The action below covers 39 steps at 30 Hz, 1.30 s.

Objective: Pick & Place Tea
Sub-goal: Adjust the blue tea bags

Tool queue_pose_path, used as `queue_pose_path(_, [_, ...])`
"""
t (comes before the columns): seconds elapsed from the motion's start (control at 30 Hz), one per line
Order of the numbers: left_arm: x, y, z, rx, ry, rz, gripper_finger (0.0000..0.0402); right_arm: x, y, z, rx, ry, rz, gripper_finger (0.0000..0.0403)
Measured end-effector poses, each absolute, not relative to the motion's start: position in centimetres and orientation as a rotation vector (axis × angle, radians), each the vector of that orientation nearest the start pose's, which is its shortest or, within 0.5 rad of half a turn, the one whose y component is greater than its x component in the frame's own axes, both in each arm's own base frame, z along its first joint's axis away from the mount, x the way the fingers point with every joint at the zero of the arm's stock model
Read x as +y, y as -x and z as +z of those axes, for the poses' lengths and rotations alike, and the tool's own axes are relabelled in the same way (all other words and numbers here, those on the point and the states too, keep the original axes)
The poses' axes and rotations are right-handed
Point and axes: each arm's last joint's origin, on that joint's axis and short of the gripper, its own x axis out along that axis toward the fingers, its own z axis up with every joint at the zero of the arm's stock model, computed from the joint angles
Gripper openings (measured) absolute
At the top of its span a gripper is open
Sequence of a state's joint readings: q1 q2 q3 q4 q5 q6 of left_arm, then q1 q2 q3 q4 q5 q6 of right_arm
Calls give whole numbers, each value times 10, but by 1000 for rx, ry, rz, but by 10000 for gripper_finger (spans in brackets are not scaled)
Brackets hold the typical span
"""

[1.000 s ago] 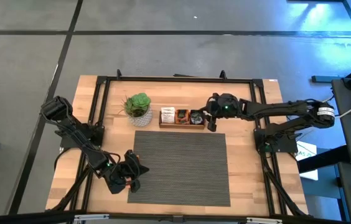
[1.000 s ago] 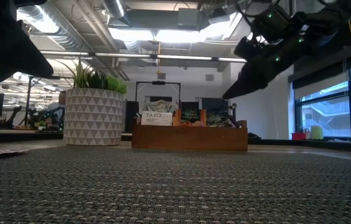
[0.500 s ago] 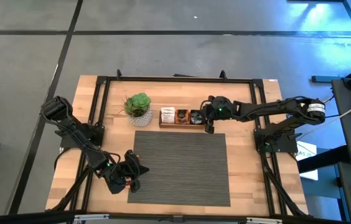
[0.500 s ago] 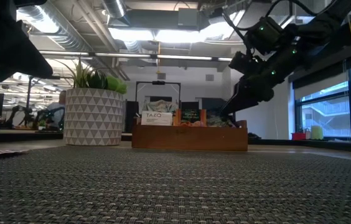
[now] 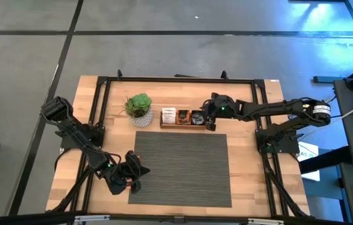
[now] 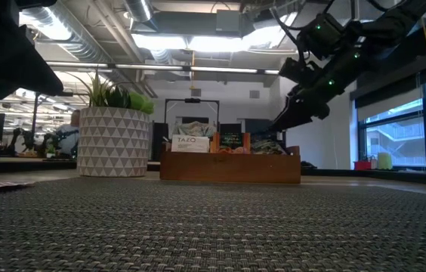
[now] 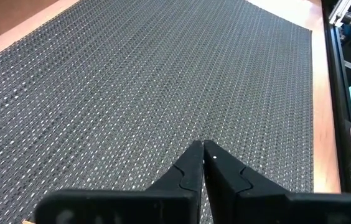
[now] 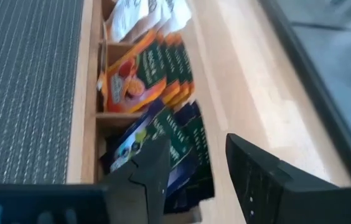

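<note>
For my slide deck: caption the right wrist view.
Open right gripper poised above dark tea sachets in the wooden tray.

Right pincer (image 5: pixel 209 122) hangs with fingers apart; left pincer (image 5: pixel 130 182) rests closed.

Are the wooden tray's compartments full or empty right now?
Full: in the right wrist view the wooden tray holds white sachets, orange sachets and dark sachets, one kind per compartment.

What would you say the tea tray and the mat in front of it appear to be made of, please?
The tray looks like brown wood with a smooth finish, with thin dividers between its compartments. The mat appears to be a woven synthetic or vinyl fabric, judging by its fine grey ribbed weave, though the exact fibre is unclear.
</note>
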<state>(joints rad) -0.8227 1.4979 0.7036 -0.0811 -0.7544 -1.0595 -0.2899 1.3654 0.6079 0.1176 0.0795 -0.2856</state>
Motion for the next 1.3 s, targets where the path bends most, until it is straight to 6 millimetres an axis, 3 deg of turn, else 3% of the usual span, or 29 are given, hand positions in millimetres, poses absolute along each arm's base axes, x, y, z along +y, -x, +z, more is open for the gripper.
queue_pose_path(0.53, [-186,-200,166,559,405,254,10,-79,-249,177,710,158,-256,147])
queue_pose_path(0.9, [-186,-200,166,558,407,254,9,-80,-254,169,720,165,-247,99])
queue_pose_path(1.2, [-186,-200,166,563,409,250,13,-80,-254,169,717,168,-245,10])
queue_pose_path(1.3, [-186,-200,166,570,411,244,12,-80,-254,170,716,160,-248,9])
